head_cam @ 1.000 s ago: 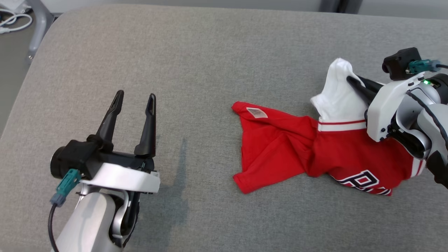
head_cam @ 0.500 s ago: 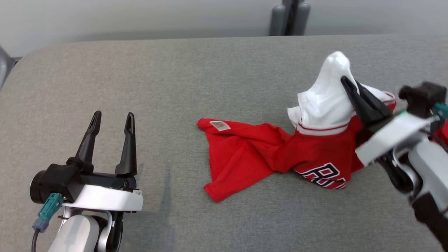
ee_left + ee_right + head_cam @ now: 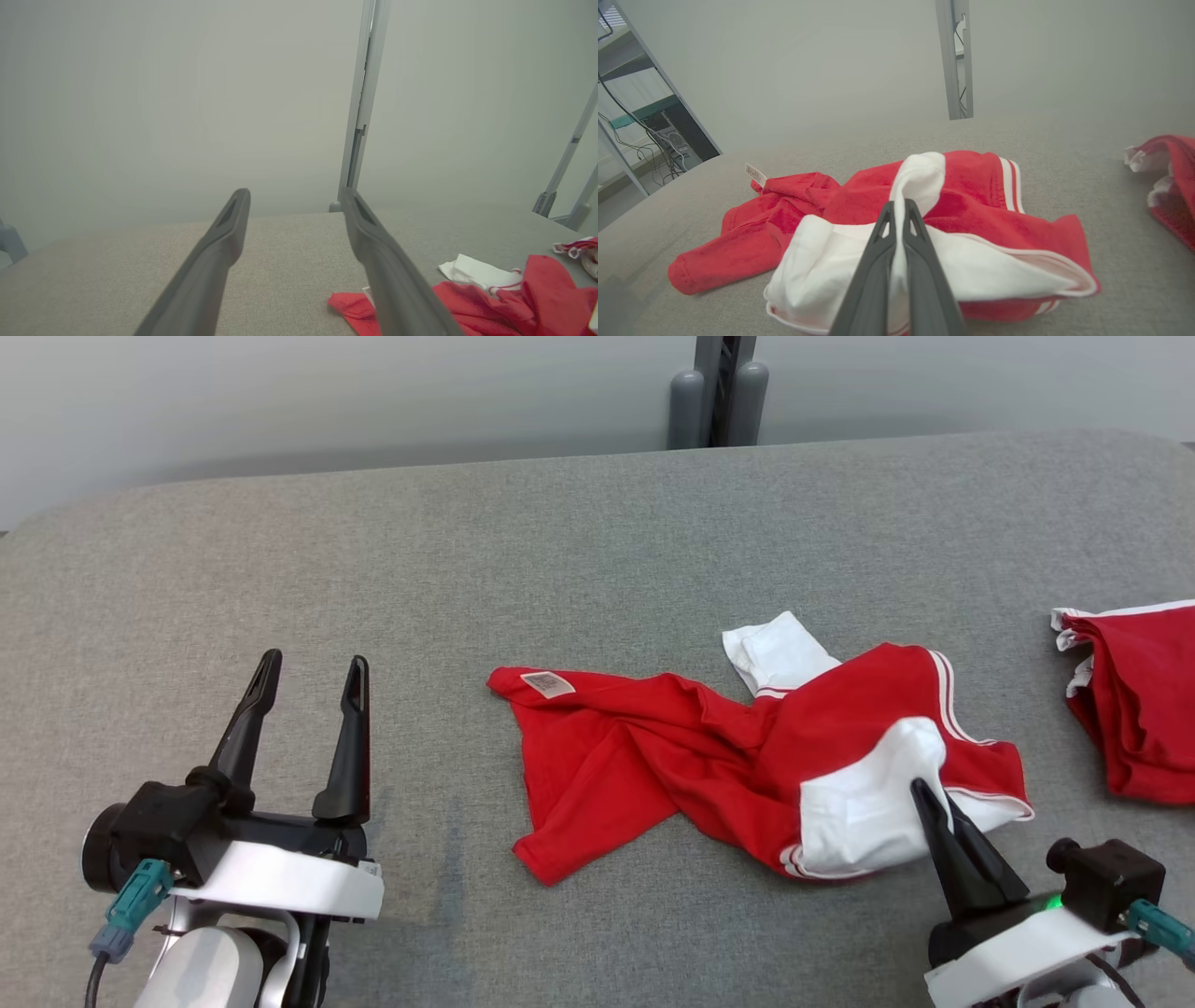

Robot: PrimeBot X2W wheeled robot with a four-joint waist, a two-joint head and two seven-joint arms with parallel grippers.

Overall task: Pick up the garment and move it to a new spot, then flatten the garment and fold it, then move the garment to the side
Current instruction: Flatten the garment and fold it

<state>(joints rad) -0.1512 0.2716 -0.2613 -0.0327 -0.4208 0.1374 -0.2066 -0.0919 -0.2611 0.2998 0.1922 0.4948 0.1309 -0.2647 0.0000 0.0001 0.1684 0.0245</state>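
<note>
Head view: one crumpled red garment with white, stripe-edged parts lies mid-way across the grey table. One other red piece lies at the right edge. The left gripper, near left, is spread and empty.
Left wrist view: the garment is at the right.
Right wrist view: the right gripper pinches the garment's white fold.

table: bears both garments; the post stands behind its far edge, near the middle.
garment: lies crumpled on the table, right of centre, its tag at the left end.
second garment: on the table at the right edge, apart from the garment.
left gripper: over the table's near left, well left of the garment.
right gripper: near right, fingertips on the garment's near right fold.
</note>
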